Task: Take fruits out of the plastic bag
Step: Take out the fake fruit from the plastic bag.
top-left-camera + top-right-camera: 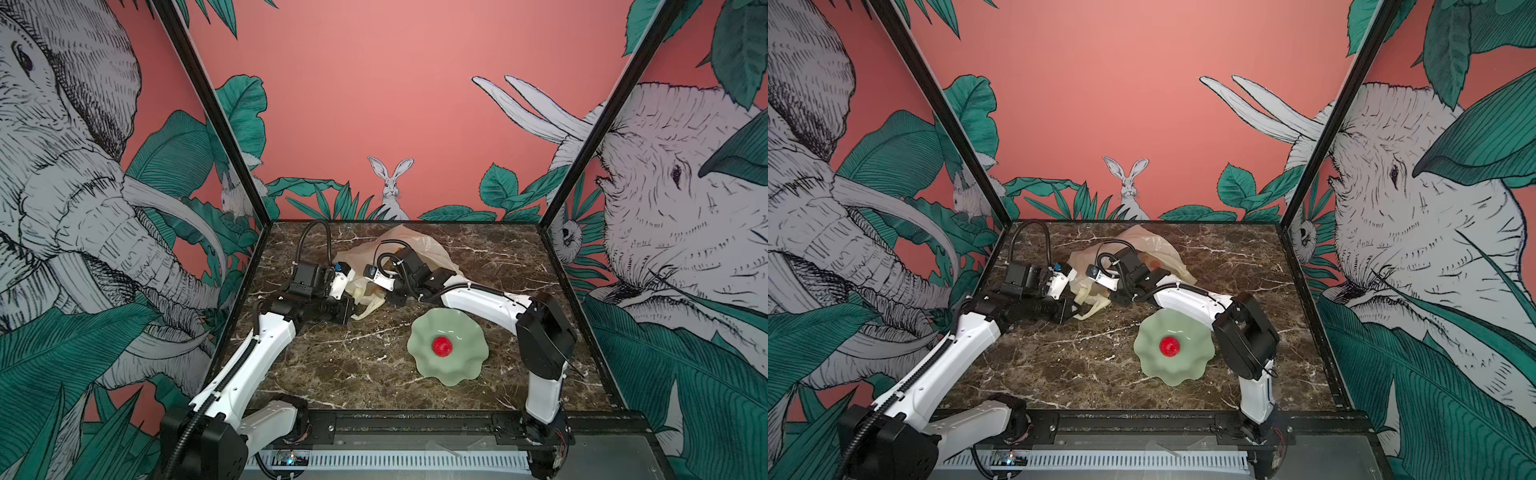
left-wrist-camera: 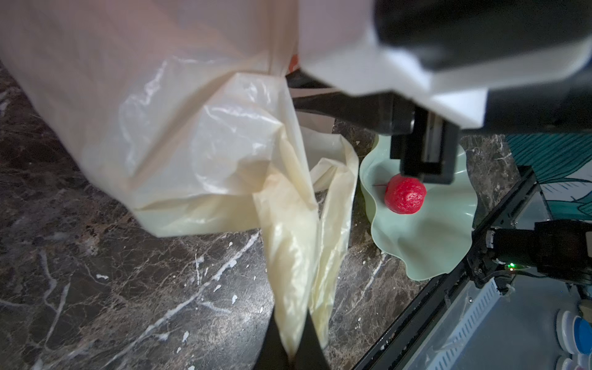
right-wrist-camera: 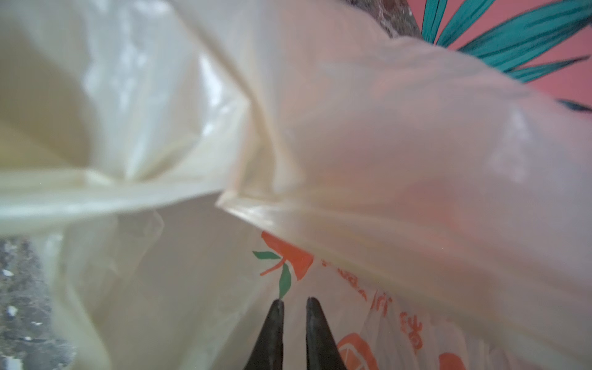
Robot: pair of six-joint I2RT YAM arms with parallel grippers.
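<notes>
Though tight around plastic bag [image 1: 415,237], open table [image 1: 340,365] frontward

Soft, even light from above; shadows faint. Both top views sharp at centre, wide-angle bend splays each frame post [image 1: 220,124] outward. Wrist views: plastic bag [image 3: 400,134] close, blurred, milky; white glare on its creases. Marble table [image 2: 128,272] reasonably sharp.

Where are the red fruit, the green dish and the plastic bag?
red fruit [image 1: 441,346]: a top view, centre of the ball.
green dish [image 1: 451,372]: a top view, bare front rim.
plastic bag [image 2: 192,144]: left wrist view, crinkled side.
</notes>
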